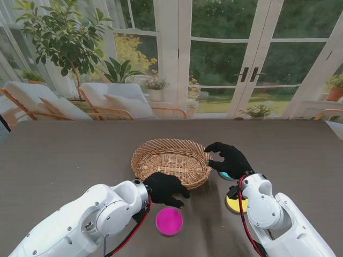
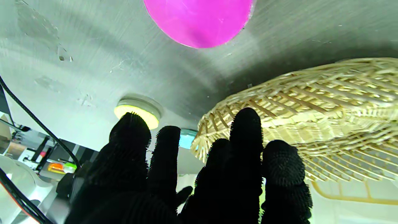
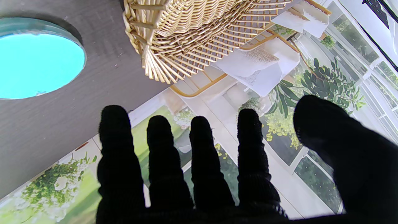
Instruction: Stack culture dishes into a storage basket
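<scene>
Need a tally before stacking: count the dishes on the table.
3. Pink dish nearest me, beside the left hand; yellow dish by the right wrist; blue dish partly under the right hand. None in the basket.

white arms [image 1: 91, 217], black hands [image 1: 166, 188], red cables [image 1: 131, 231]

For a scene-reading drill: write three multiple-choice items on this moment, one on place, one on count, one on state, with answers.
1. Where does the pink dish lie?
A. in the basket
B. on the table, nearer to me than the basket
C. in the right hand

2. How many dishes show?
A. one
B. two
C. three

3. The left hand is:
A. open, holding nothing
B. shut on the pink dish
C. out of view

Answers:
B, bare table lies around it.
C, pink, yellow dish and blue dish.
A, its fingers spread beside the basket.
</scene>
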